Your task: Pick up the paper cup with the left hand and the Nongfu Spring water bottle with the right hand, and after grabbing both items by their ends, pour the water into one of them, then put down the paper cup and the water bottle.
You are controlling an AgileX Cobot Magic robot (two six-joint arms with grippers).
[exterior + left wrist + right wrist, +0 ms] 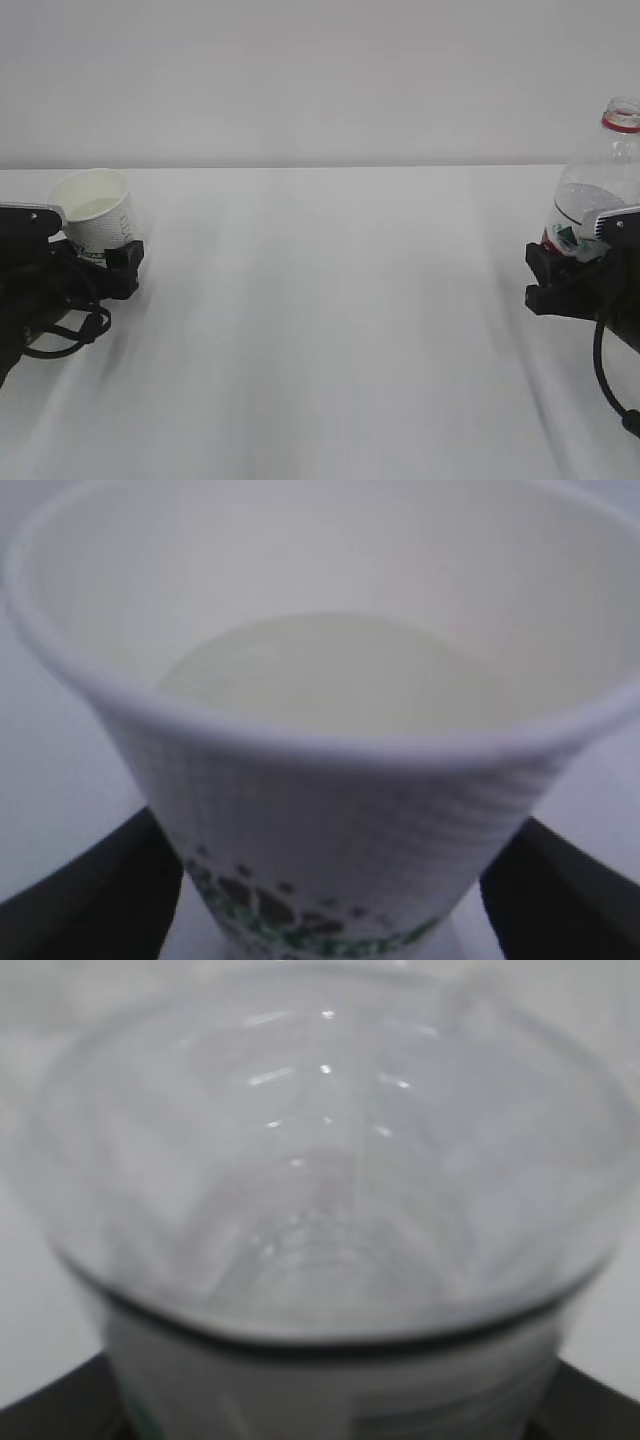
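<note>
White tabletop [330, 330]; I logged left hand [95, 262] spread wide around paper cup [96, 209]; right hand [570, 275] clamping Nongfu Spring water bottle [600, 185] upright.

Paper cup [97, 209] far left, water bottle [600, 190] far right, table [330, 330] beneath.

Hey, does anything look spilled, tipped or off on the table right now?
Nothing stands out. The paper cup is upright at the left with water inside; the Nongfu Spring water bottle stands upright at the right, uncapped. No spill shows.
</note>
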